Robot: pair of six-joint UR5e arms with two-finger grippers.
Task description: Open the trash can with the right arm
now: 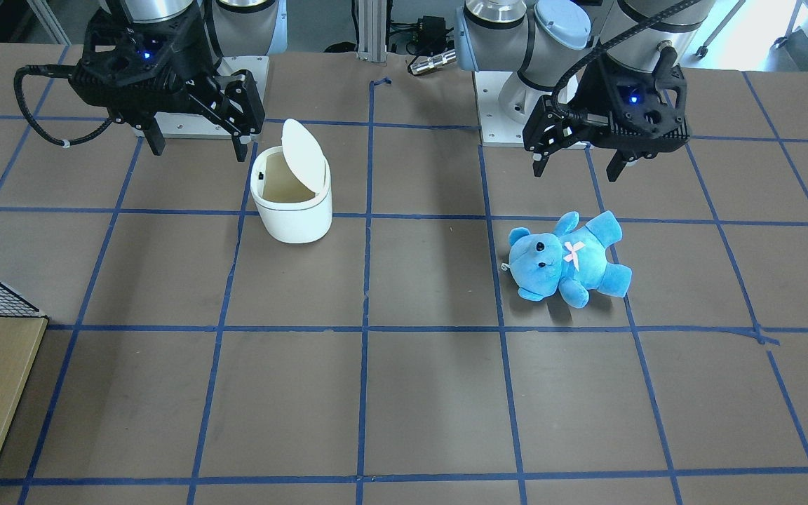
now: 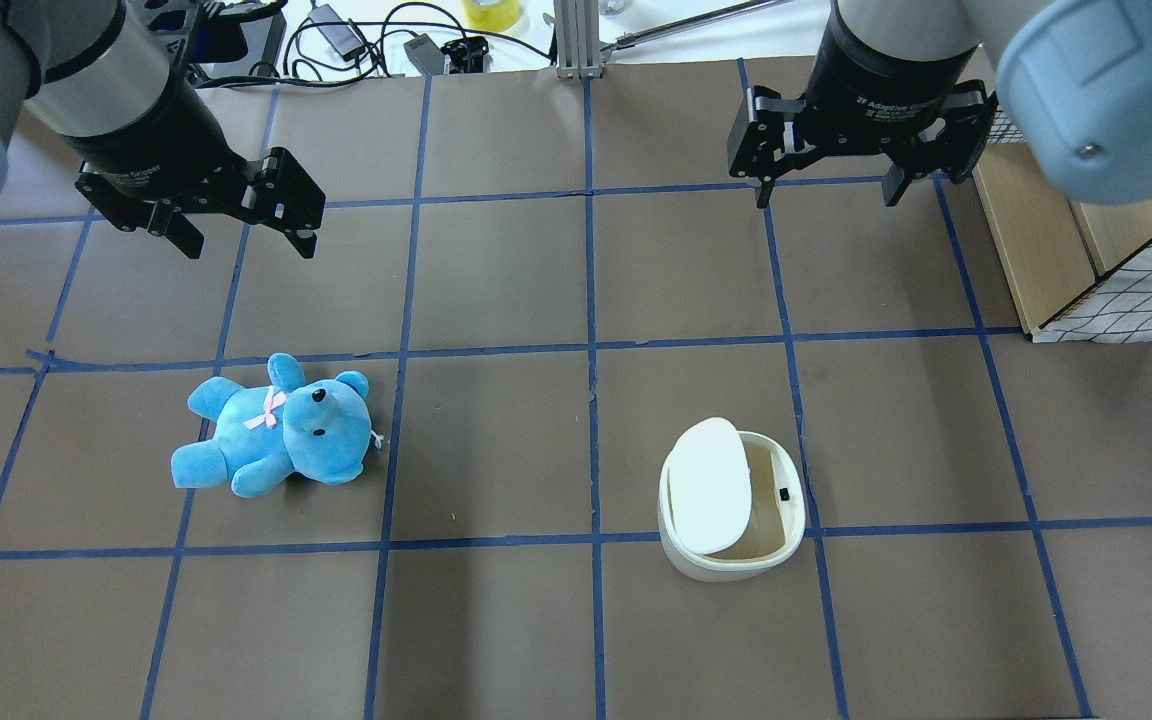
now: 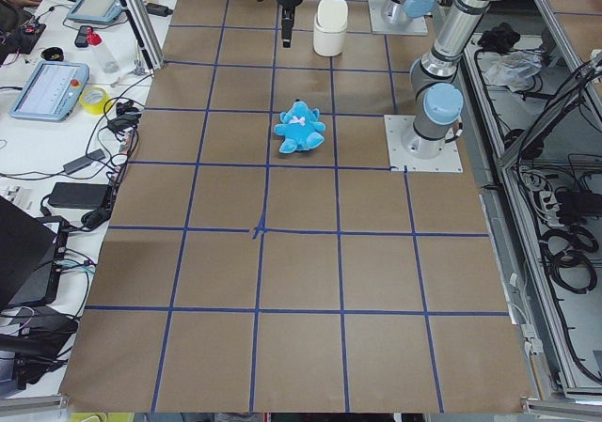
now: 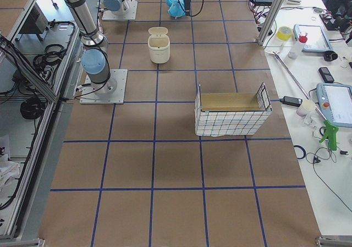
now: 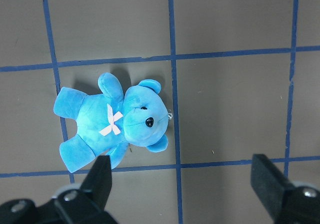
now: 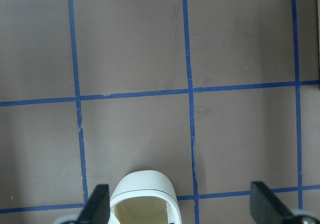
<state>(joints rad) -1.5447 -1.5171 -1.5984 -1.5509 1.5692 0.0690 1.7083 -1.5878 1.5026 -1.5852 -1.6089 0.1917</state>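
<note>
Above the trash can (image 2: 728, 568) and a little to its right, the right gripper (image 2: 826, 195) hangs with jaws spread wide, holding and touching nothing. Its wrist view catches only the can's rim at the bottom edge, so the can seems to lie below and slightly robot-ward of it. The can stands upright on the worktop (image 2: 496, 300). Its lid (image 2: 706, 485) is already tipped up along the side facing the blue teddy (image 2: 281, 435), beige inside showing, so the opening looks done. Well left of the can, the left gripper (image 2: 248, 245) hovers, likewise spread and empty; its arm is the farther one. The worktop is matte brown under a blue tape grid (image 2: 591, 350). Teddy and mesh-sided box (image 2: 1136, 290) both sit well apart from the can.
</note>
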